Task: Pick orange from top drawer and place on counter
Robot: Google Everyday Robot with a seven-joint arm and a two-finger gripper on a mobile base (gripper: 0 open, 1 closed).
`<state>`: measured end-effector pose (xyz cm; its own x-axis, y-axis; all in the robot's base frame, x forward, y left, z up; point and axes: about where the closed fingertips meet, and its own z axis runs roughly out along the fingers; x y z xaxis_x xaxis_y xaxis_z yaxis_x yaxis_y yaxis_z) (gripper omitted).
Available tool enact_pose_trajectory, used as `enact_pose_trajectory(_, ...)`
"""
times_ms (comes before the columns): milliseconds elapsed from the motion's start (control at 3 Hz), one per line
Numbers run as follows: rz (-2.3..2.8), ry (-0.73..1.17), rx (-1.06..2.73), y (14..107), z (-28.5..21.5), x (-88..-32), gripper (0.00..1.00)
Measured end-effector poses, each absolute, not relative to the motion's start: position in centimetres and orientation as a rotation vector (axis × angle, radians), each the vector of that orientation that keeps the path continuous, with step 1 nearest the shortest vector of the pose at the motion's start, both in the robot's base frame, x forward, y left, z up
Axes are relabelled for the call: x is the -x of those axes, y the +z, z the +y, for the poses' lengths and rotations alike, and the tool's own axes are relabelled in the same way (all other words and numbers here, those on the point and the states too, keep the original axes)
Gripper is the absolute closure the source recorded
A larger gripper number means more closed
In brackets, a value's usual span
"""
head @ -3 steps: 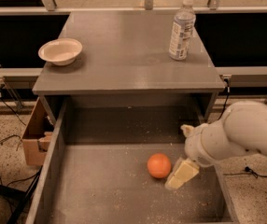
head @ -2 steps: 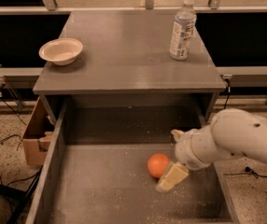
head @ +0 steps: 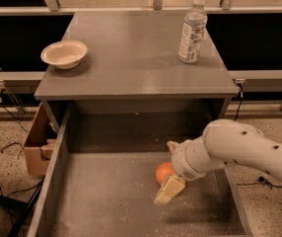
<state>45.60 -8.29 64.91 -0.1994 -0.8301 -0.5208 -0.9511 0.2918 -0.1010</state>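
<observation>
The orange (head: pixel 162 172) lies on the speckled floor of the pulled-out top drawer (head: pixel 106 201), right of its middle. My gripper (head: pixel 170 168) reaches into the drawer from the right on a white arm. It is open, with one cream finger (head: pixel 173 145) behind the orange and the other (head: pixel 168 190) in front of it. The orange sits between them, partly hidden by the wrist. The grey counter (head: pixel 136 53) lies above and behind the drawer.
A white bowl (head: pixel 64 54) stands at the counter's left edge. A clear water bottle (head: pixel 192 29) stands at its right rear. A cardboard box (head: pixel 36 147) sits on the floor left of the drawer. The drawer's side walls (head: pixel 50 191) flank the floor.
My gripper has moved left across the drawer toward the orange. Its fingers now straddle the orange, which has stayed in place.
</observation>
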Motion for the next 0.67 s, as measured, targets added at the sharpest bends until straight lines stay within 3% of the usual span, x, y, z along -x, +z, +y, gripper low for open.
enact_pose_trajectory(667, 2.115, 0.318, 1.663, 62.44, -8.19, -46.45, 0.41)
